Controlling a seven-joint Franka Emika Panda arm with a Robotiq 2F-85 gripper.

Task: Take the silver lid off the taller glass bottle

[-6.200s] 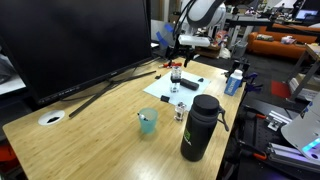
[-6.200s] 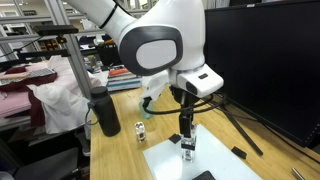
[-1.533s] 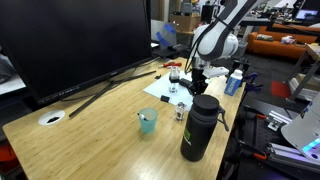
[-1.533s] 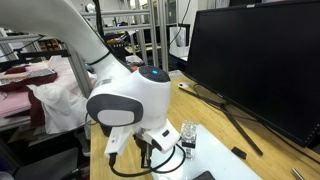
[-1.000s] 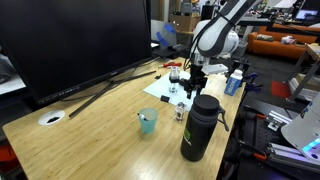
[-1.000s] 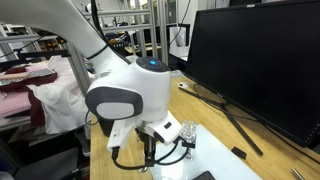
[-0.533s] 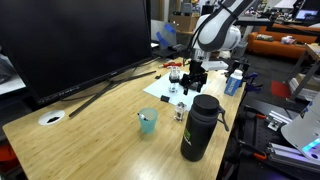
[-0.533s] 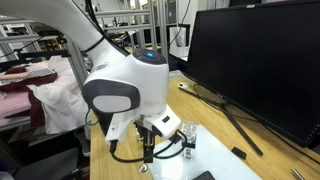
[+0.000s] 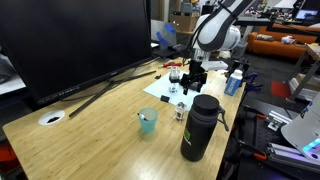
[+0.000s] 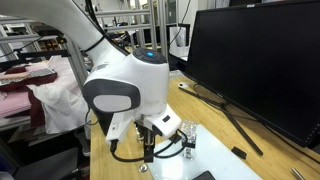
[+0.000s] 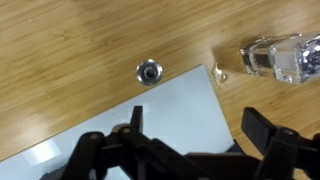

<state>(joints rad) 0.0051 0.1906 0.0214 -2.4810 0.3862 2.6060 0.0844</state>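
Observation:
The taller glass bottle (image 9: pixel 175 78) stands at the far side of the white paper sheet (image 9: pixel 160 93). It also shows in an exterior view (image 10: pixel 188 135), and the short jar at the upper right of the wrist view (image 11: pixel 272 58). I cannot make out the silver lid on it. A small round silver thing (image 11: pixel 150 71) sits on the wood by the paper's corner. I cannot tell whether it is the lid or a short jar's cap. My gripper (image 11: pixel 198 120) is open and empty above the paper (image 11: pixel 120 130), beside the bottle in both exterior views (image 9: pixel 191 85) (image 10: pixel 148 152).
A big black flask (image 9: pixel 200 128) stands near the table's front edge, with a short glass jar (image 9: pixel 181 112) next to it. A teal cup (image 9: pixel 148 122) stands on the wood. A large monitor (image 9: pixel 80 40) fills the back and shows again (image 10: pixel 260 70).
Six seconds ago the gripper hung right over the taller bottle. It has since moved off to the bottle's side and lower. In the last half second nothing has visibly moved.

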